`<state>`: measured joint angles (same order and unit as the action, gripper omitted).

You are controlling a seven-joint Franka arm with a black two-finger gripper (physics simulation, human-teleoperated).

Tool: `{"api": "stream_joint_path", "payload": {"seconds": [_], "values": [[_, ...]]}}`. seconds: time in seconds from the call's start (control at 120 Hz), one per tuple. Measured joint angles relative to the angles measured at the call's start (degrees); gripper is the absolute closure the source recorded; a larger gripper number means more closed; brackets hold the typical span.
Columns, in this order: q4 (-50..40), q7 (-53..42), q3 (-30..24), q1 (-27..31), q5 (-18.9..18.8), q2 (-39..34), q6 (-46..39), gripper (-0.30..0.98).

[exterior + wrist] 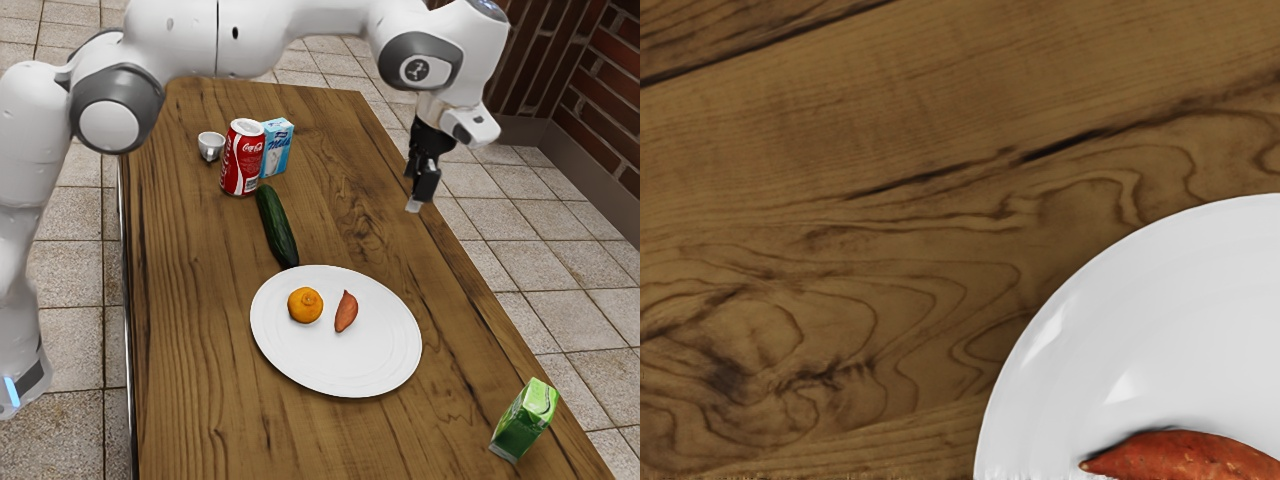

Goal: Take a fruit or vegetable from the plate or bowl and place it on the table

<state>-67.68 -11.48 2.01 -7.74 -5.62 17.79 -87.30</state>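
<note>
1. White cup (210,147), far left in the exterior view: no writing that I can make out.
2. Red can (240,165), just beside it, reads "Coca-Cola".
3. Blue-and-white carton (276,148), behind the can's right side, reads "Milk".
4. Cucumber (276,225): its near end lies close to the plate's far rim, so a piece set down there could knock it.
5. Orange fruit (305,305), on the left part of the white plate (375,372). Being round, it may roll if caught off-centre.
6. Sweet potato (346,311), also on the plate, just right of the fruit. Its tapered ends could twist out of a poor grasp, and a wide reach for either piece might bump the other. Lifting too little could drag the rim.
7. Gripper (420,196), above the table (180,350) and well apart from both pieces; I cannot tell whether the fingers are clenched or released. Coming down from here would miss the food.
8. Green carton (523,420), near right: lettering unreadable; a low sweep that way could topple it.
</note>
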Motion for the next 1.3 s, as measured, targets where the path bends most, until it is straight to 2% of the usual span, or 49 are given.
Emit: {"api": "stream_joint_path", "payload": {"seconds": [0.117, 0.225, 0.45, 0.775, 0.858, 0.942, 1.083, 1.3], "values": [[0.1, -0.6, 0.1, 2.7, 0.4, -0.1, 0.1, 0.00], [1.0, -0.5, 0.2, 4.1, 2.2, -0.1, 0.0, 0.00], [0.7, 5.1, 0.7, 5.3, 4.1, -0.5, 0.2, 0.00], [-7.9, 12.8, -0.3, 2.2, 3.8, -0.4, -0.3, 0.00], [-9.1, 14.2, -1.1, 2.0, 5.5, -0.2, -1.8, 0.00], [-11.7, 15.8, -1.7, 1.9, 9.2, 0.3, -3.9, 0.00], [-13.2, 24.1, -1.9, 1.9, 14.4, 0.8, -6.8, 0.00], [-14.0, 35.1, -3.5, 1.7, 16.6, 2.3, -8.7, 0.00]]}}
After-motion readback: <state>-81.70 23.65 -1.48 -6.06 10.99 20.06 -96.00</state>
